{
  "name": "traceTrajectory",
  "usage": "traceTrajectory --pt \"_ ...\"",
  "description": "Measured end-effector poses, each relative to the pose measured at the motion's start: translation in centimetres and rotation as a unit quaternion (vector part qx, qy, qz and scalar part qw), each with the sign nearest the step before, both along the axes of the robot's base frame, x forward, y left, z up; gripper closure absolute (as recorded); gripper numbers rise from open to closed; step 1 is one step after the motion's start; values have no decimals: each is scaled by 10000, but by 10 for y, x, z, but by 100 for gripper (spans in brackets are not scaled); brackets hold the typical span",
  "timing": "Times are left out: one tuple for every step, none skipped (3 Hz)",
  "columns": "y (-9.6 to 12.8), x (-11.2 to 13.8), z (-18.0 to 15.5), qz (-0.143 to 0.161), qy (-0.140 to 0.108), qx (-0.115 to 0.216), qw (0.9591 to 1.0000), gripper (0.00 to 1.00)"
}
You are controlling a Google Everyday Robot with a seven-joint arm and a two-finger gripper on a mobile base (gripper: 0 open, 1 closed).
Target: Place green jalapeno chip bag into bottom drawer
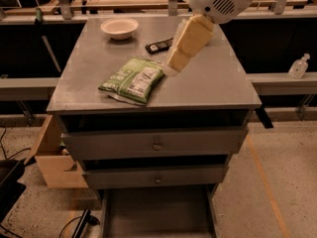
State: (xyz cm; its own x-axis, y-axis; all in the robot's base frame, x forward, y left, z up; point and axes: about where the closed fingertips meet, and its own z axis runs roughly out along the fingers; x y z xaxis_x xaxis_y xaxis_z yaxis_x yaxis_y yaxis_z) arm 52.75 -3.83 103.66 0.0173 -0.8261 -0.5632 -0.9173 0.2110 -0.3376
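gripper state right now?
Gripper: high over the cabinet top, at the green jalapeno chip bag's upper right corner; open or closed cannot be told.

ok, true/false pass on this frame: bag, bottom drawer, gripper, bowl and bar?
1. The green jalapeno chip bag lies on the cabinet top. True.
2. The bottom drawer is shut. False: it stands pulled out, and nothing shows inside it.
3. The gripper is high over the top, beside the bag's far corner. True.
4. The black bar lies in the white bowl. False: it lies on the cabinet top, apart from the bowl.
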Motion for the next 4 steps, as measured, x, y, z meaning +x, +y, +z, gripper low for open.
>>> traceTrajectory --pt "26 12 -27 97 225 -163 9996 0" --pt "55 35 -61 252 441 -319 9982 0" --pt "75 59 -99 313 748 -380 9960 0" --pt "84 73 -140 309 1127 -387 9924 0"
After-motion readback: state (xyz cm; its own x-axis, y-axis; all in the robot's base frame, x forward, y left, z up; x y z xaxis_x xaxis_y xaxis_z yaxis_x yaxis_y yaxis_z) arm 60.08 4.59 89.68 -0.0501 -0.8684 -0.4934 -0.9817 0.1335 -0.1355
